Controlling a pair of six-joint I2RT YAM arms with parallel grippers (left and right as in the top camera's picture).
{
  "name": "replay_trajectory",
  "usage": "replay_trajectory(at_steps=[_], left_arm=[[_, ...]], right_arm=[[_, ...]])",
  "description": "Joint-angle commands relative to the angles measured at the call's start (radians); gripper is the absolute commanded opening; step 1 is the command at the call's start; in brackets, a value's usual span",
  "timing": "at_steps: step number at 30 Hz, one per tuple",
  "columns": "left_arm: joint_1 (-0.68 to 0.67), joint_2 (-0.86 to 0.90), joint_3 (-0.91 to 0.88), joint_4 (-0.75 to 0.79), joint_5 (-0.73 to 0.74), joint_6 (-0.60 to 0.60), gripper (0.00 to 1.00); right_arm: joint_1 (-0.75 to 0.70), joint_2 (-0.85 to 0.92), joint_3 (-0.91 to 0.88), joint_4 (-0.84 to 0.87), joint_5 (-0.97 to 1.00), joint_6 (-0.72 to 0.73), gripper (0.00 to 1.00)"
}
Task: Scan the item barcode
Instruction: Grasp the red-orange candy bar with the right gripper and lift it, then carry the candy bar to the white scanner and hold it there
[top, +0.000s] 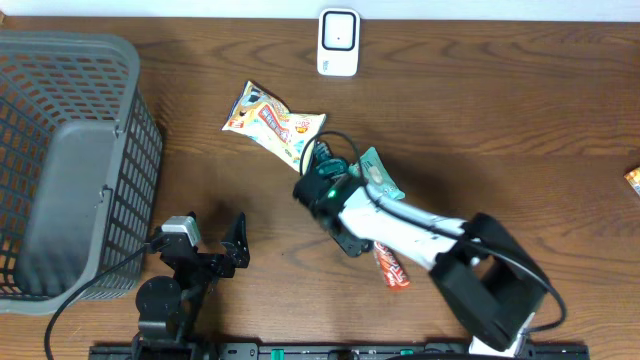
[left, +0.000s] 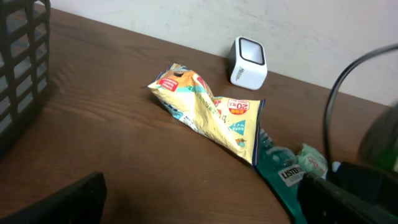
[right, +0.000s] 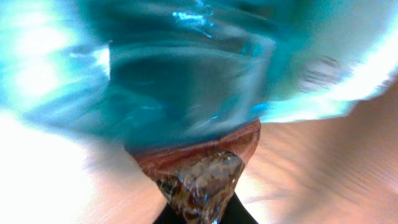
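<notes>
A teal packet (top: 380, 177) lies mid-table, and its "Listerine" label (left: 292, 173) shows in the left wrist view. My right gripper (top: 335, 192) is down over it. In the right wrist view that gripper (right: 202, 200) is shut on the packet's crinkled, brownish-looking edge, and the blurred teal packet (right: 186, 74) fills the view above. The white scanner (top: 338, 42) stands at the table's far edge, also seen as the scanner (left: 247, 62) from the left wrist. My left gripper (top: 212, 250) stays open near the front edge, holding nothing.
A yellow snack bag (top: 272, 122) lies between the scanner and the teal packet. A red wrapper (top: 392, 268) lies under the right arm. A grey basket (top: 60, 150) fills the left side. Another item (top: 632, 180) peeks in at the right edge.
</notes>
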Motion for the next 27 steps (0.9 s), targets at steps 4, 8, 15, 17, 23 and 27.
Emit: replay_trajectory(at_steps=[4, 8, 15, 17, 23, 27], left_arm=[[0.005, -0.005, -0.016, -0.024, 0.005, 0.006, 0.98], [0.005, -0.005, -0.016, -0.024, 0.005, 0.006, 0.98], [0.005, -0.005, -0.016, -0.024, 0.005, 0.006, 0.98], [0.005, -0.005, -0.016, -0.024, 0.005, 0.006, 0.98], [0.005, -0.005, -0.016, -0.024, 0.005, 0.006, 0.98], [0.005, -0.005, -0.016, -0.024, 0.005, 0.006, 0.98]], right_arm=[[-0.174, -0.081, 0.046, -0.084, -0.885, -0.534, 0.01], [-0.278, -0.079, 0.019, -0.107, -1.221, -0.788, 0.01], [-0.395, -0.079, -0.006, -0.101, -1.458, -0.927, 0.01], [-0.412, -0.079, -0.006, -0.100, -1.531, -0.943, 0.01], [-0.441, -0.079, -0.006, -0.103, -1.837, -0.949, 0.01], [-0.447, -0.079, 0.006, -0.080, -1.838, -0.721, 0.01]])
